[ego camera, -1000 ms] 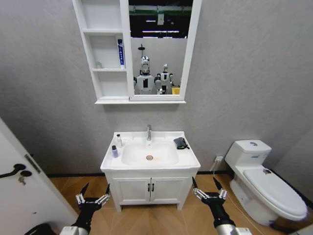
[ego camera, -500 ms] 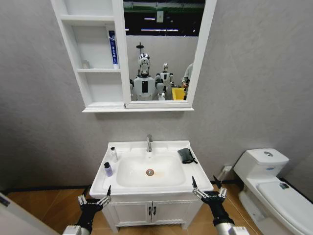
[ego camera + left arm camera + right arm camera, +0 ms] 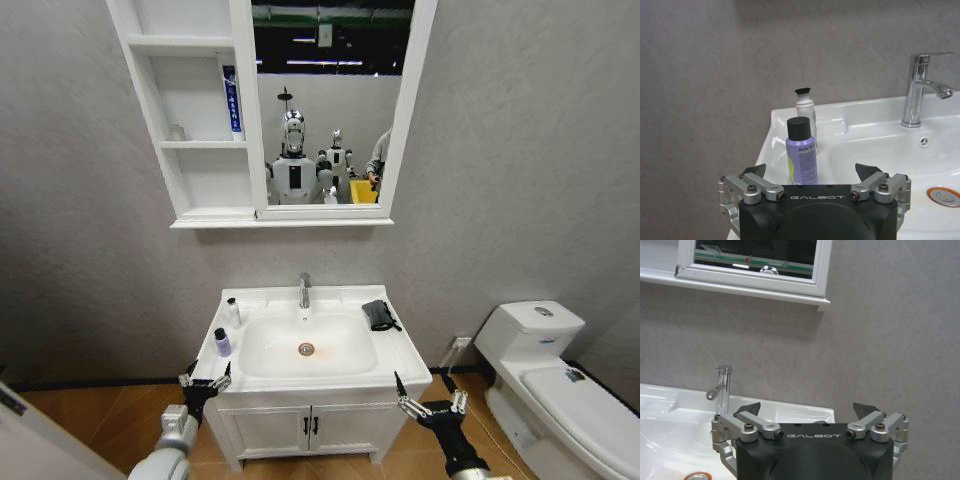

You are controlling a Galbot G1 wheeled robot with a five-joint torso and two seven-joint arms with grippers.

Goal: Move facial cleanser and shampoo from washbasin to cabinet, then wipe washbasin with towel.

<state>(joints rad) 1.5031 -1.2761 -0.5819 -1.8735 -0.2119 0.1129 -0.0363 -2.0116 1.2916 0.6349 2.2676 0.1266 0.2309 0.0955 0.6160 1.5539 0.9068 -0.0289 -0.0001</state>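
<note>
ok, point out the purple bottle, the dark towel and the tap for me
purple bottle (image 3: 801,157), left wrist view, label on its body
dark towel (image 3: 378,315), head view, middle of the cloth
tap (image 3: 914,90), left wrist view, upright chrome column

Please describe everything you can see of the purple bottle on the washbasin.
The purple bottle is a small lilac cylinder with a black cap and a printed label, plastic by its look. It stands upright on the washbasin rim, left of the bowl, in front of a white bottle. The open left hand is just before it, not touching.

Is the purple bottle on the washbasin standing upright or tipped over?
Upright. The purple bottle stands on the washbasin ledge with its black cap on top, just ahead of the open left gripper.
</note>
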